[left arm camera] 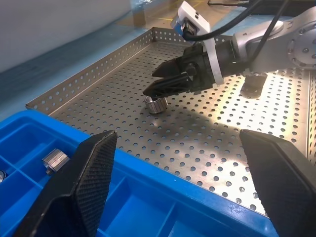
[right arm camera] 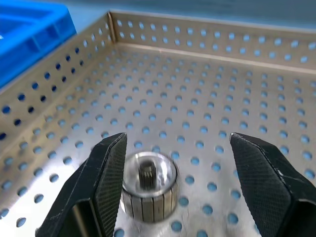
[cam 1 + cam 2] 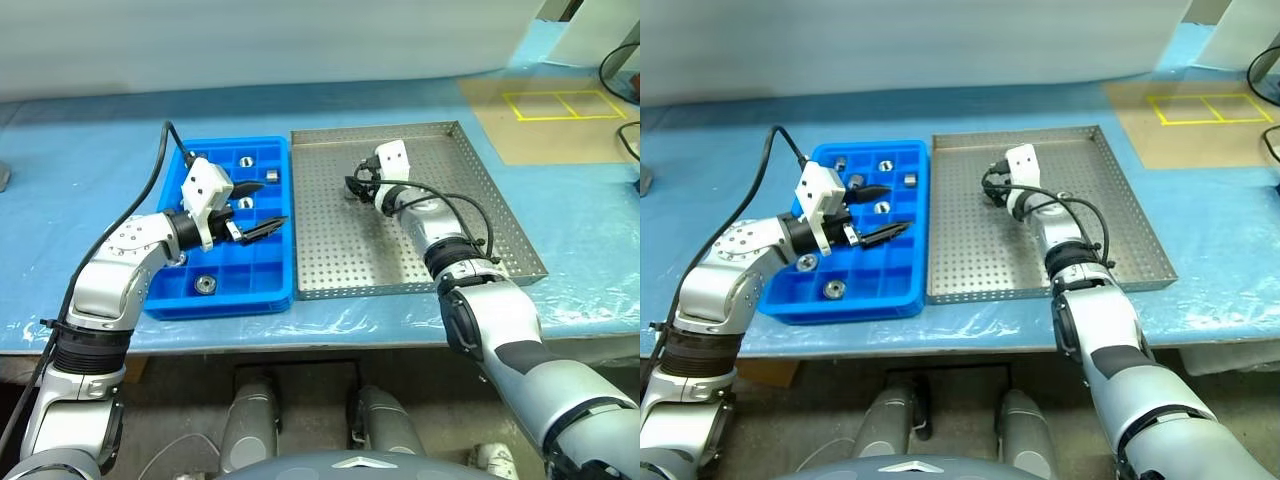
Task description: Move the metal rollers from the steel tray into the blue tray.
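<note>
Over the steel tray, far-left part of its floor, the right gripper is low w/ its black fingers spread apart, not closed on anything. One metal roller stands on the perforated floor between them, up against one finger, the other finger well clear of it; can't tell if that near finger actually touches. Left wrist view shows same roller right at the tips of the right gripper.

Left gripper hangs over the blue tray, fingers spread wide, holding nothing, pointing toward the steel tray. Several rollers lie in the blue tray's compartments: a few in the far rows, one near the front. Blue tray sits just beside the steel tray's left rim.
</note>
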You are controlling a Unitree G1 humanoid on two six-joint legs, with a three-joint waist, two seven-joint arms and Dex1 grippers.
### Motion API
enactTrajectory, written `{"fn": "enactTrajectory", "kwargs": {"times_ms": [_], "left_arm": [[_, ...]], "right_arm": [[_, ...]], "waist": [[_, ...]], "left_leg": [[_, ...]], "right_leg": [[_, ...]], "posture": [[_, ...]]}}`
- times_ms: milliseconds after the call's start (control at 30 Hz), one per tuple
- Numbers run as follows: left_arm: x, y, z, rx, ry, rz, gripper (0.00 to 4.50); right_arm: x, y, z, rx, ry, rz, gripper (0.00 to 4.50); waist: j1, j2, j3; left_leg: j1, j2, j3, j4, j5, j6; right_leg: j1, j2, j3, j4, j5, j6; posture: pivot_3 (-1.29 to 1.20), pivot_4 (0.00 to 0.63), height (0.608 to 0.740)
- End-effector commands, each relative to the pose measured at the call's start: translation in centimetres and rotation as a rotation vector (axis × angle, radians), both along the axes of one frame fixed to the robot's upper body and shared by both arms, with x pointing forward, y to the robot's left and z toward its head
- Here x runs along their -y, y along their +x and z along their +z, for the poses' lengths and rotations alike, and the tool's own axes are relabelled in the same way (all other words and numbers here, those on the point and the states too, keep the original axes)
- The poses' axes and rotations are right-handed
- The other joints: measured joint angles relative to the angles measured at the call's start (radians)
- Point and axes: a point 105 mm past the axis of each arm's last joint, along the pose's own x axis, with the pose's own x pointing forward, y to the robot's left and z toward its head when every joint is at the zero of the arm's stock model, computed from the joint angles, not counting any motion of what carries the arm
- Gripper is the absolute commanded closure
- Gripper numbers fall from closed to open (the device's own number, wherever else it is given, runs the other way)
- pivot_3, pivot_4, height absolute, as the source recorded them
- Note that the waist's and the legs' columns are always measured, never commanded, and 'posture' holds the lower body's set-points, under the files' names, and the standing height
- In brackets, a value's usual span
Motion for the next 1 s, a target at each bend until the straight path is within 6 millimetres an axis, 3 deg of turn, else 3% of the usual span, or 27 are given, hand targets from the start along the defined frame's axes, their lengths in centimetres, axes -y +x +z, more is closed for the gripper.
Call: {"fn": "enactTrajectory", "kwargs": {"times_ms": [33, 200, 433, 567, 667, 867, 1000], "left_arm": [[0.3, -0.2, 0.4, 0.032, 0.016, 0.0, 0.3], [0.2, -0.1, 0.6, 0.028, 0.01, 0.004, 0.3], [0.2, 0.1, 0.1, 0.019, 0.021, 0.016, 0.3], [0.5, 0.0, -0.2, 0.016, 0.024, 0.012, 0.25], [0.5, 0.0, -0.2, 0.014, 0.022, 0.015, 0.25], [0.4, 0.2, -0.1, 0.016, 0.019, 0.017, 0.25], [-0.3, 0.2, 0.6, 0.02, 0.001, 0.022, 0.25]], "right_arm": [[-1.3, 0.3, 1.7, 0.065, 0.027, 0.022, 1.07], [-2.8, 0.1, 1.2, 0.056, 0.029, 0.054, 1.07], [-3.0, -0.1, 0.2, 0.047, -0.022, 0.042, 1.07], [-4.3, -0.5, -0.1, 0.064, -0.061, 0.101, 1.98], [-4.1, -0.4, 0.0, 0.081, -0.086, 0.084, 2.89], [-3.5, -0.2, 1.0, 0.113, -0.072, 0.076, 2.9], [-4.1, -0.4, 2.5, 0.124, -0.014, 0.172, 2.9]], "waist": [[0.0, 0.0, 0.0], [0.0, 0.0, 0.0], [0.001, 0.0, 0.0], [0.0, 0.0, 0.0], [0.0, 0.0, 0.0], [0.0, 0.0, 0.0], [0.0, 0.0, 0.0]], "left_leg": [[0.0, 0.0, 0.0, 0.0, 0.0, 0.0], [0.0, 0.001, 0.0, 0.0, 0.0, 0.0], [0.0, 0.001, 0.0, 0.001, 0.0, 0.0], [0.0, 0.001, 0.0, 0.001, 0.0, 0.0], [0.0, 0.001, 0.0, 0.0, 0.0, -0.001], [0.0, 0.001, 0.0, 0.0, 0.0, 0.0], [-0.001, 0.001, 0.0, 0.0, 0.0, 0.0]], "right_leg": [[0.0, 0.0, 0.0, 0.0, 0.0, 0.0], [0.0, 0.0, 0.0, 0.001, 0.0, 0.0], [0.0, 0.0, 0.0, 0.001, 0.0, 0.0], [0.0, 0.0, 0.0, 0.001, 0.0, 0.0], [-0.001, 0.0, 0.0, 0.001, 0.0, 0.0], [-0.001, 0.0, 0.0, 0.001, 0.0, 0.0], [-0.001, 0.0, 0.0, 0.001, 0.0, 0.0]], "posture": [[-0.03, 0.15, 0.74], [-0.02, 0.15, 0.74], [-0.02, 0.15, 0.74], [-0.02, 0.15, 0.74], [-0.02, 0.15, 0.74], [-0.03, 0.15, 0.74], [-0.03, 0.15, 0.74]]}}
